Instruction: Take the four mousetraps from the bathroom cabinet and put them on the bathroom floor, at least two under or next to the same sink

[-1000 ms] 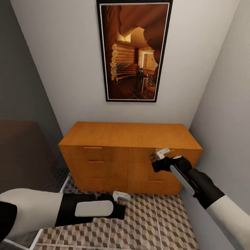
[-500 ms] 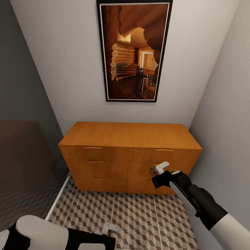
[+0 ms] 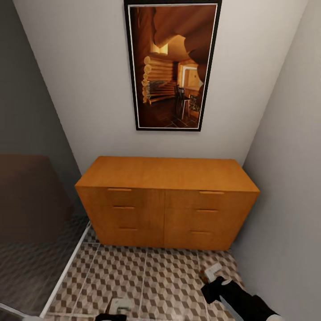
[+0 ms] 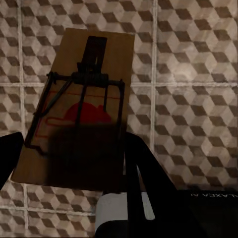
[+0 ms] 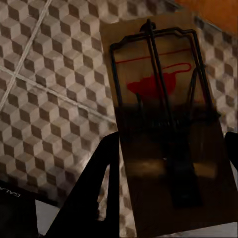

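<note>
A narrow alcove closes in on three sides — a pale back wall (image 3: 89, 89), a grey wall on the left (image 3: 22, 89) and a lighter grey one on the right (image 3: 290, 133). A tall black-framed picture of a log-cabin interior (image 3: 171, 64) hangs on the back wall. At lower left sits a dark brown block (image 3: 26, 196) — beside grey patterned flooring (image 3: 26, 267).

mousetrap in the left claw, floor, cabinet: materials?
Mousetrap: flat matte brown board, looks like wood, with dark wire parts, probably metal, and a red printed mark. Bathroom floor: square tiles with pale grout lines and a printed cube pattern, likely ceramic. Cabinet: orange-brown with a faint grain, looks like satin wood or veneer.
</note>
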Tool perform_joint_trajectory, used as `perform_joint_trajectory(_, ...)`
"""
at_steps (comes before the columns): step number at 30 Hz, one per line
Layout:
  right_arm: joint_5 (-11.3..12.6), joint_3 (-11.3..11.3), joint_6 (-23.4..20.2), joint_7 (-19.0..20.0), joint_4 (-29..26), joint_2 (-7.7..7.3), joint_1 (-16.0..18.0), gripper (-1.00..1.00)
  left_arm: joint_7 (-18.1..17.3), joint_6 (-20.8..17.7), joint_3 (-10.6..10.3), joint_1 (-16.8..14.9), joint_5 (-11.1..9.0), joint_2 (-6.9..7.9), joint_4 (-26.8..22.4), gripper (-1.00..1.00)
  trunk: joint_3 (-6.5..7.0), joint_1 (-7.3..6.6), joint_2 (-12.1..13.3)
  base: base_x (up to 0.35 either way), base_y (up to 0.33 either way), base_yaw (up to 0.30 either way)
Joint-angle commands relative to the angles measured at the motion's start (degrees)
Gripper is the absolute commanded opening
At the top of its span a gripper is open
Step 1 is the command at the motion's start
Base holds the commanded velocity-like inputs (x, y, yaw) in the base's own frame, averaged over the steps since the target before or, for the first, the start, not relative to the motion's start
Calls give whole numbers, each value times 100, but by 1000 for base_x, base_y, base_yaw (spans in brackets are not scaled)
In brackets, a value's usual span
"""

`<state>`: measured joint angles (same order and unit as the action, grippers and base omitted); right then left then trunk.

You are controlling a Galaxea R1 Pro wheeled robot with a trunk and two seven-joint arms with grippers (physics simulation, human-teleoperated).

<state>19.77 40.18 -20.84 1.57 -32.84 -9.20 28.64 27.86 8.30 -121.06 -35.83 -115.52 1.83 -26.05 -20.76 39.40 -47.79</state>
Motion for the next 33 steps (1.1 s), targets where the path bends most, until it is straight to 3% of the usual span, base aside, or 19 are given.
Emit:
perform_joint_trajectory(1, -1, 16, 1927, -7, 2948, 663, -179, -100, 13, 908, 4, 469, -6, 48, 38, -100, 1, 0, 0, 0, 0, 0)
perform_joint_trajectory(2, -2, 16, 2125, -9, 3085, 702, -269, -100, 15, 990, 4, 532, -19, 90, 39, -100, 1, 0, 0, 0, 0, 0)
perform_joint_trajectory(3, 5, 8, 2343, -45, 3230, 734, -664, -100, 18, 1121, 4, 814, -32, 137, 31, -100, 1, 0, 0, 0, 0, 0)
perform_joint_trajectory(4, 9, 8, 2348, -47, 3233, 734, -687, -100, 18, 1124, 4, 865, -32, 139, 34, -100, 1, 0, 0, 0, 0, 0)
perform_joint_trajectory(11, 28, 8, 2356, -59, 3265, 734, -753, -100, 33, 1126, 12, 967, -24, 279, 189, -100, 3, 0, 0, 0, 0, 51)
perform_joint_trajectory(17, 43, 0, 2350, -61, 3274, 712, -795, -100, 35, 1109, 21, 971, -32, 278, 540, -100, 16, 0, 0, 0, 0, 260)
perform_joint_trajectory(33, 44, -1, 2339, -61, 3292, 700, -828, -100, -7, 1076, 0, 973, 18, 247, 435, -100, 54, 0, 0, 0, 0, 280)
